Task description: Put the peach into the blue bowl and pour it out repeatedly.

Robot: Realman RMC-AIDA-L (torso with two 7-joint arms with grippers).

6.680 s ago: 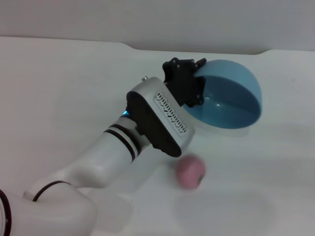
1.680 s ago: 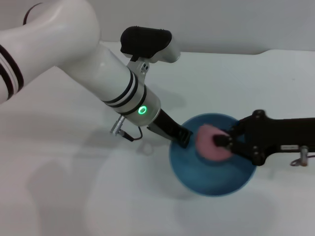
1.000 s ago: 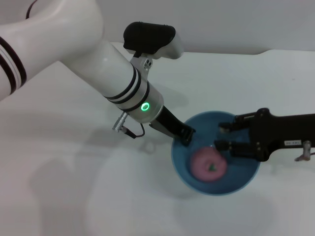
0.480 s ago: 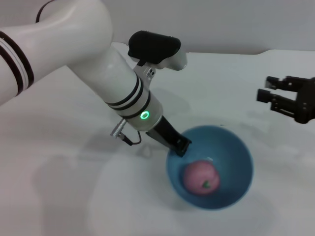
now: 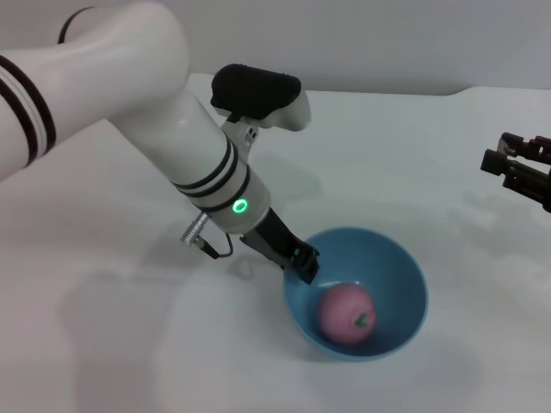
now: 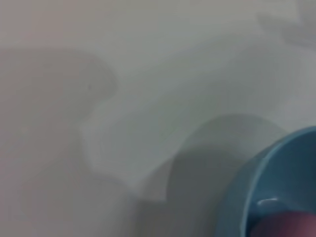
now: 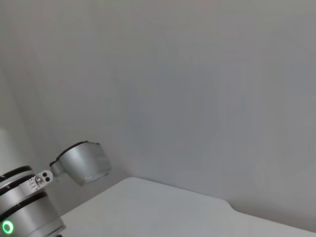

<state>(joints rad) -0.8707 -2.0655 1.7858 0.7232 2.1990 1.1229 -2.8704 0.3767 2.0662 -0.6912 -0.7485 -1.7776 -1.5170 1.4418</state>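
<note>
One peach [image 5: 347, 313], one blue bowl [image 5: 405, 277], two grippers. Pink fruit lying inside the bowl, down at the bottom, small green leaf mark turned up toward the head camera. Bowl upright on the white table [image 5: 112, 327], at the near middle, mouth open to the ceiling, glossy inside.

Left gripper [image 5: 300, 261] down at the bowl's left rim, black tip right on the edge, jaws just opening on that rim. Big white arm slanting in from the upper left, two black bands at the wrist joint, one green ring light glowing, one black-capped housing up top, a short silver connector with a thin cable beside the light. From the left wrist camera: curved blue rim [image 6: 247, 197] at the corner, a sliver of pink [image 6: 286, 224] peeking out inside it, soft shadows spread over the table.

Right gripper [image 5: 513, 168] far off at the right edge, well apart from the bowl, raised over the table, black jaws parted, gripping nothing. Right wrist camera pointed at a plain grey wall [image 7: 197, 89], with the table's pale back edge and the other arm's banded wrist low in the corner.

Table plain, white, matte, with a stepped notch along its back edge. Wall behind pale grey, bare.
</note>
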